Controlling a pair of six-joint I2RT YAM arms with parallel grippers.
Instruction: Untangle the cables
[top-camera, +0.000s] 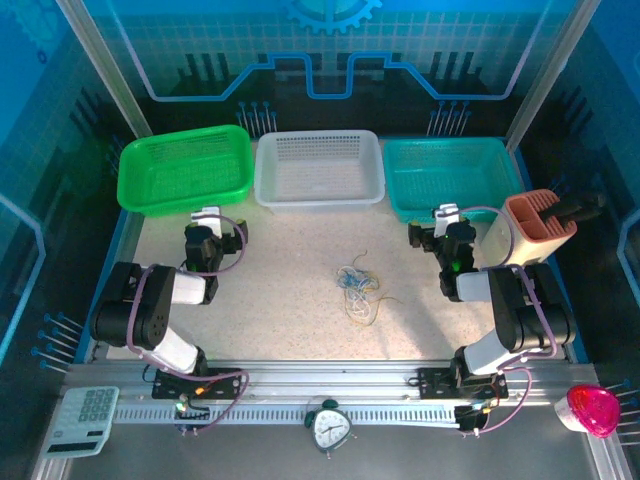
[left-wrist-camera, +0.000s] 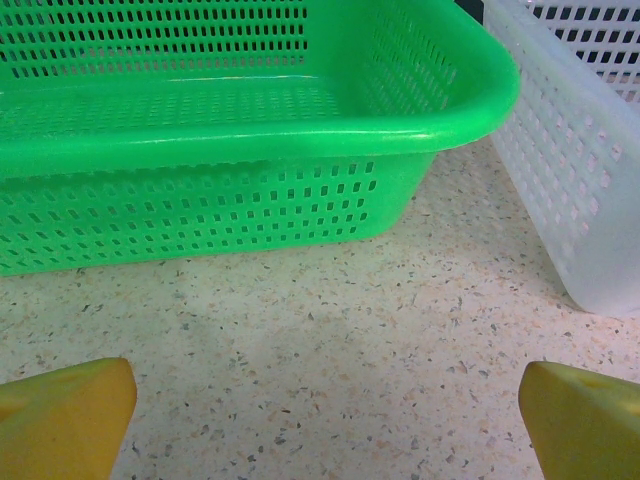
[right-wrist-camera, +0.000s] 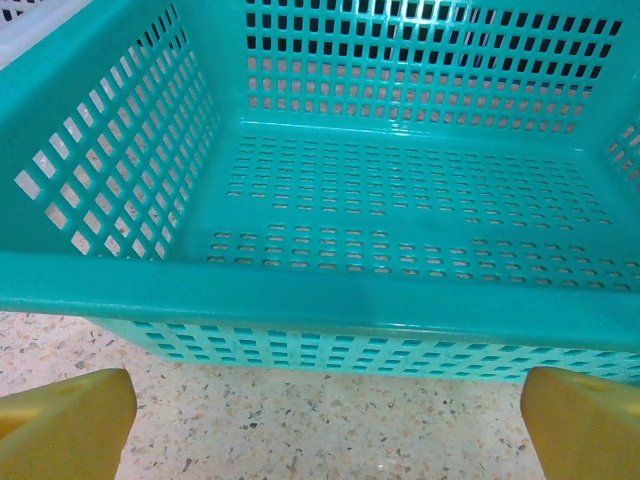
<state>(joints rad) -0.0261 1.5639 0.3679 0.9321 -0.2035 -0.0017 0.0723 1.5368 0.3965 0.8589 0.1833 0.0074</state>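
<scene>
Top external shows the cables (top-camera: 358, 288) as a loose blue-and-tan knot, left pincer (left-wrist-camera: 328, 425) and right pincer (right-wrist-camera: 328, 425) both wide.

left arm (top-camera: 150, 310): folded up on the left side of the table (top-camera: 290, 320), elbow back near the near edge
left gripper (top-camera: 207, 216): pointing at the far edge, jaws spread wide, nothing in them
right arm (top-camera: 510, 310): same deal, mirrored on the right side
right gripper (top-camera: 446, 214): also facing the far edge, jaws wide apart, holding nothing
fingertips (left-wrist-camera: 65, 415): yellow
</scene>
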